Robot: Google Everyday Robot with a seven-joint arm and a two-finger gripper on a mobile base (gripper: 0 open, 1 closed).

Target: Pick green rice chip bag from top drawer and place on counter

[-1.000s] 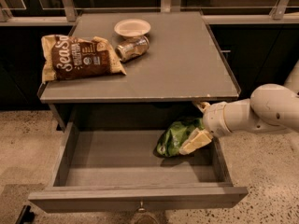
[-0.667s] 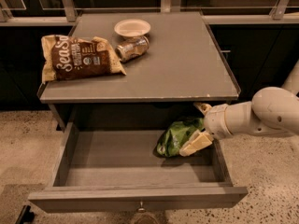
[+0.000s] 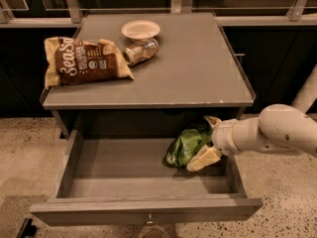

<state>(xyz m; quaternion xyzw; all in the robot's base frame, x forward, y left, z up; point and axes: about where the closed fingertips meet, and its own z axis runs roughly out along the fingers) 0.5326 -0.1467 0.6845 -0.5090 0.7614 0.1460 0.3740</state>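
Reaching in from the right, the gripper (image 3: 199, 144) is open at the green rice chip bag (image 3: 182, 147) near the right wall of the open top drawer (image 3: 148, 212); bare drawer floor stretches left; the counter (image 3: 198, 78) front edge overhangs just above; brown bag (image 3: 84, 61), bowl (image 3: 141, 29), can (image 3: 141, 51) sit back-left

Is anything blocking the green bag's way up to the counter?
Nothing visible between them. The pincer is at the green rice chip bag in the top drawer's right end; the counter's front edge sits just behind. Brown bag, bowl and can lie left and rear.
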